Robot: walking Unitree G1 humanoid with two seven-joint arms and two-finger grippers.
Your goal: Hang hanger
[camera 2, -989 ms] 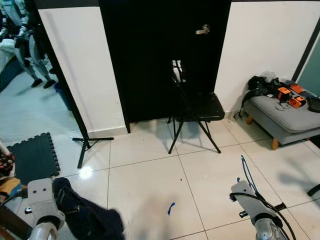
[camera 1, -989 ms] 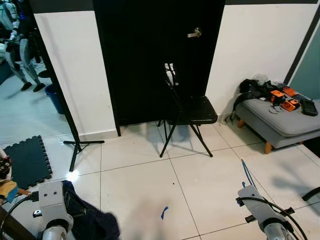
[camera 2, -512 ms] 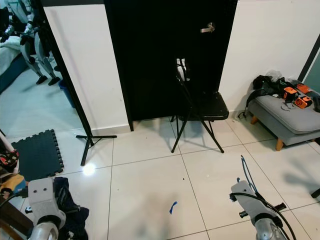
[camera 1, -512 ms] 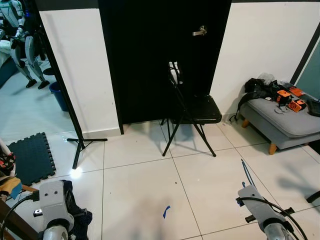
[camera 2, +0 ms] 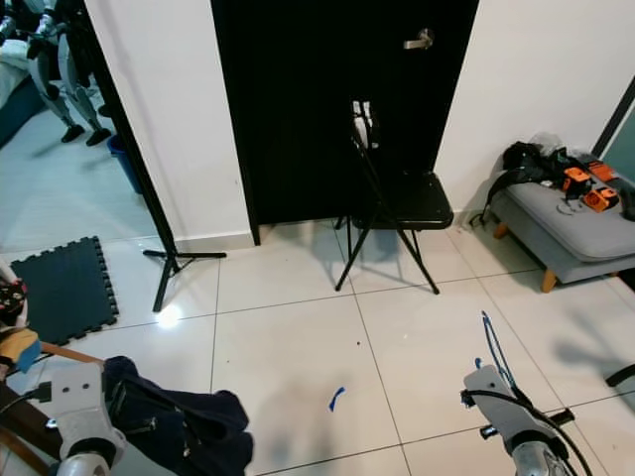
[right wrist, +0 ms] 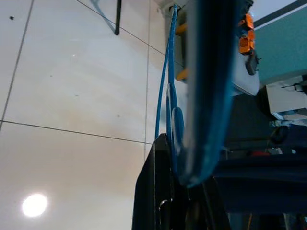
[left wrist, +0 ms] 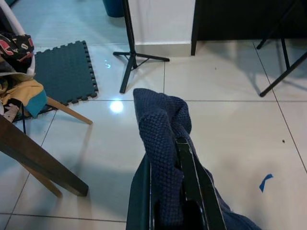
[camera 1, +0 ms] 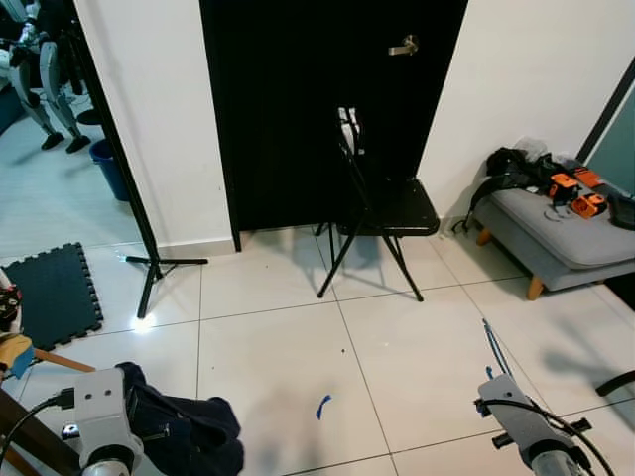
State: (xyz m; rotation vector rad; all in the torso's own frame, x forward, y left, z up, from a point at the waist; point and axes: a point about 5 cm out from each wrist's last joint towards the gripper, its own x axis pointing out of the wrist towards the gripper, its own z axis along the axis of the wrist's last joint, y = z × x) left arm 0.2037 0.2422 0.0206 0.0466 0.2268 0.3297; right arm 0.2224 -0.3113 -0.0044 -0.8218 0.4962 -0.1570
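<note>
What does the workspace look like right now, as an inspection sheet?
Surface: white tiled floor, blue tape scrap on it.
Job's things: blue hanger in right gripper; navy garment in left gripper.
Clutter: folding chair, stand, foam mat, gear on grey bench.
Grippers: left shut on garment; right shut on hanger.
Cables: black cable at each wrist.
Surroundings: black door, white walls, other robots far left.

The dark garment (camera 1: pixel 189 436) on the left fingers (left wrist: pixel 189 191) now hangs further out.
</note>
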